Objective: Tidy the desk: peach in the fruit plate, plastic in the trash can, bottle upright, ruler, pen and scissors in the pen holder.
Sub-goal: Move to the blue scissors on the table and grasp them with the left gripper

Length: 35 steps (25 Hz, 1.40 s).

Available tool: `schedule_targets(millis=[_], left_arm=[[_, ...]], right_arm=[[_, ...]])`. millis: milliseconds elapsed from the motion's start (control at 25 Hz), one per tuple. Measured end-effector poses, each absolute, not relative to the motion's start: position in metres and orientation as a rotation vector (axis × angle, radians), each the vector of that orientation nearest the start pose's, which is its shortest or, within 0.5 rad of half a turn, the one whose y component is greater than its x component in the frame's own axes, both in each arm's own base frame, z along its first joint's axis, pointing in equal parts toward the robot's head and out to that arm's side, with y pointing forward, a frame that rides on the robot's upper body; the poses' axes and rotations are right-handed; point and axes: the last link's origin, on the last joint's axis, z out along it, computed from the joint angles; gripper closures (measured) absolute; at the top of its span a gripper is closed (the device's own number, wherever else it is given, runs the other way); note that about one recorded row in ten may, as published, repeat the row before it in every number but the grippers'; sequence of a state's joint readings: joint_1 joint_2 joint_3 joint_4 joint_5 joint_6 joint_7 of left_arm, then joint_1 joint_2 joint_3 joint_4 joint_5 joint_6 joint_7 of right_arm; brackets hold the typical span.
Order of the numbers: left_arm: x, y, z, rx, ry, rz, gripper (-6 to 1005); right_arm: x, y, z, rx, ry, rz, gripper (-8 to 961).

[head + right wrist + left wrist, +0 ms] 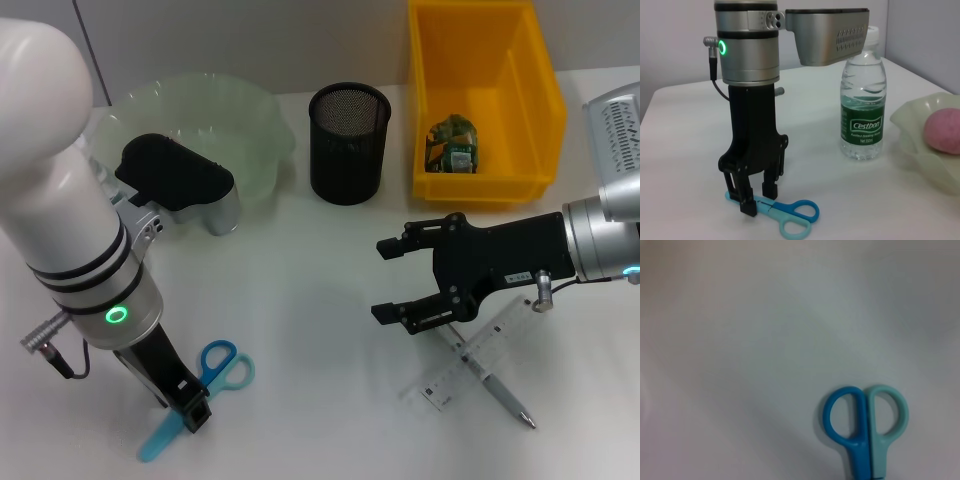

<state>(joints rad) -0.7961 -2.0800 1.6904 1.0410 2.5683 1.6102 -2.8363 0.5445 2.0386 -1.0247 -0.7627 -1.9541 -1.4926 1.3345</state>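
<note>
— While pointing straight down at the near left of the table [300, 300], left claw [756, 200] straddling the scissors [195, 395], fingers [746, 206] still slightly apart either side of the blades, not yet pinched. Handles, one blue and one teal, lying flat toward the right.

— And the right claw [400, 280]?

— Hovering wide apart, holding nothing, just left of the clear ruler [480, 355] and pen [495, 385], which lie crossed at the near right.

— Rest of the task's things?

— Peach [945, 131] already sitting in the pale green fruit plate [250, 125] at the far left. Bottle [863, 97] upright beside that plate. Black mesh pen holder [348, 143] at the far middle. Crumpled plastic [452, 143] down inside the yellow bin [540, 90] at the far right.
</note>
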Motion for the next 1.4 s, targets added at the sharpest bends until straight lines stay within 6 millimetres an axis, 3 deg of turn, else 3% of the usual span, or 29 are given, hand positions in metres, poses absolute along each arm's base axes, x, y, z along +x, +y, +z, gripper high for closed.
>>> schedule_targets(millis=[1400], left_arm=[[-0.1743,0.3289,-0.0672,-2.546,-1.059,1.016,564]], right_arm=[[0.2385,0.3392,-0.0121,-2.932,0.254,0.422,140]])
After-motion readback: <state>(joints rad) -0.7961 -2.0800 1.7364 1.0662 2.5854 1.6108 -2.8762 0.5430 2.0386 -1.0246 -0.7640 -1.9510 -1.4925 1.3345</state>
